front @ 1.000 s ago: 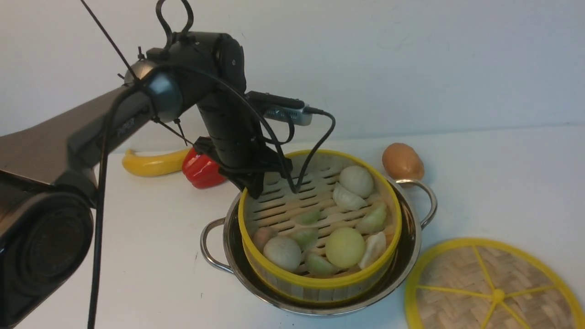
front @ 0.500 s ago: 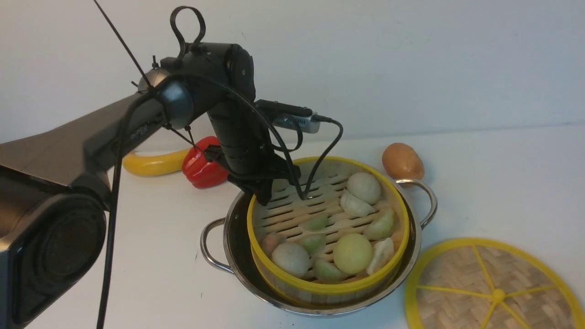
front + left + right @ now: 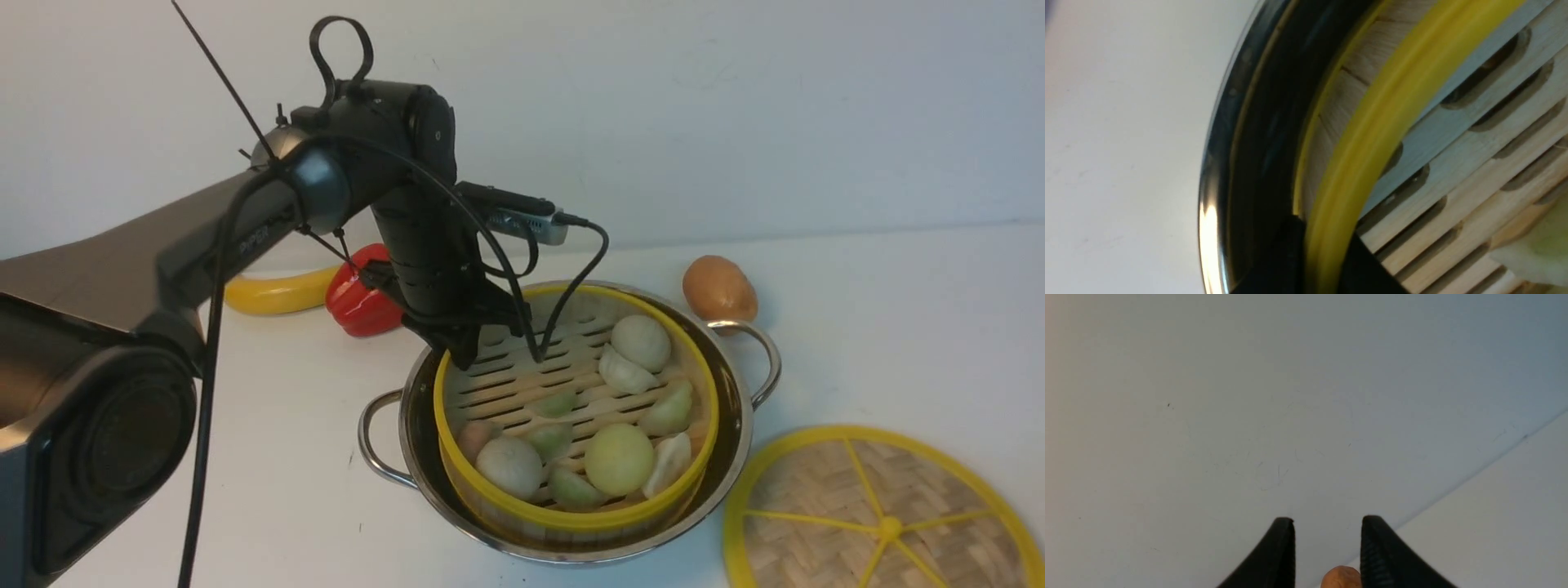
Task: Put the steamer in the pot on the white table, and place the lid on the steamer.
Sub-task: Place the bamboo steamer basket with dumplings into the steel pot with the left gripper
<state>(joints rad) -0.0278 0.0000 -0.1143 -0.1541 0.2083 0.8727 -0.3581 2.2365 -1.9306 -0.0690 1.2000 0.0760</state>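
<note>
Two jaws of my left gripper (image 3: pixel 1325 253) are pinched on the yellow rim of the steamer (image 3: pixel 571 516), one finger inside and one outside, at its far-left edge. The steamer sits down in the pot (image 3: pixel 729 445) on the table (image 3: pixel 898 327). The lid (image 3: pixel 886 523) lies flat just right of the pot. My right gripper (image 3: pixel 1327 522) has its jaws apart with nothing between them and faces the wall (image 3: pixel 1290 396).

White table (image 3: pixel 898 310): pot (image 3: pixel 725 465), lid (image 3: pixel 886 518), perhaps potato (image 3: pixel 718 287).
</note>
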